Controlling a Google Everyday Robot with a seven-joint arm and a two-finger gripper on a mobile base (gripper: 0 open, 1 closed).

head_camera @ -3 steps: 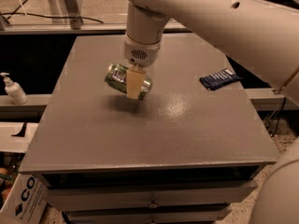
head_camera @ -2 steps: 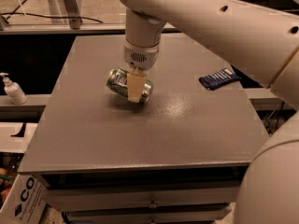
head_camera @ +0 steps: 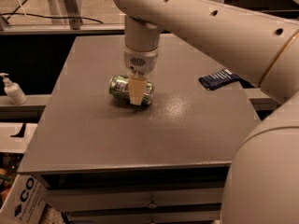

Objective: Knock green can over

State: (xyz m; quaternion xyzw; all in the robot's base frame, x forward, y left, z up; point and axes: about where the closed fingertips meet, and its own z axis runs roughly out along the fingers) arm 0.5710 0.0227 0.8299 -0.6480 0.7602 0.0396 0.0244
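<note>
The green can (head_camera: 122, 87) lies on its side on the grey table (head_camera: 117, 134), left of the middle, with its silver top pointing left. My gripper (head_camera: 136, 97) hangs straight down from the white arm and sits over the can's right half, partly hiding it. The gripper is right at the can, low above the tabletop.
A dark blue striped packet (head_camera: 218, 79) lies near the table's right edge. A white pump bottle (head_camera: 13, 90) stands on a ledge left of the table. My arm's big white links (head_camera: 261, 171) fill the right side. Drawers (head_camera: 149, 202) sit under the front edge.
The can was tilted at the gripper; now it lies flat on its side on the table. The gripper has come down a little with it.
</note>
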